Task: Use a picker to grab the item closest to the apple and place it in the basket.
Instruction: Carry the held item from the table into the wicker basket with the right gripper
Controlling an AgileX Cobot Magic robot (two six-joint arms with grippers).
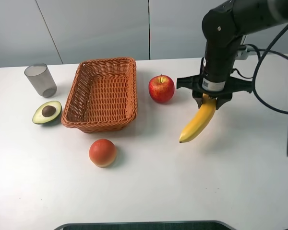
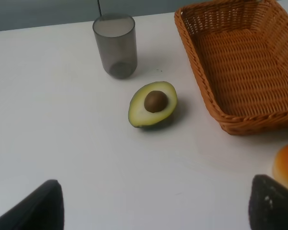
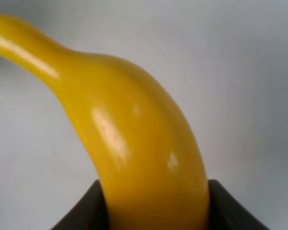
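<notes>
A red apple (image 1: pixel 161 88) stands just right of the wicker basket (image 1: pixel 132 91), which holds nothing. To the apple's right, my right gripper (image 1: pixel 210 98) is shut on the upper end of a yellow banana (image 1: pixel 199 120). The banana slants down toward the table, its tip pointing to the front left. In the right wrist view the banana (image 3: pixel 134 139) fills the picture, pinched between two black fingers (image 3: pixel 86 211). My left gripper (image 2: pixel 153 211) is open with nothing in it, and only its dark fingertips (image 2: pixel 43 206) show. It does not appear in the high view.
A halved avocado (image 1: pixel 47 112) (image 2: pixel 153 103) lies left of the basket (image 2: pixel 240 127), with a grey cup (image 1: pixel 40 80) (image 2: pixel 115 45) behind it. An orange-red round fruit (image 1: pixel 102 152) (image 2: pixel 286 163) sits in front of the basket. Cables hang at the right.
</notes>
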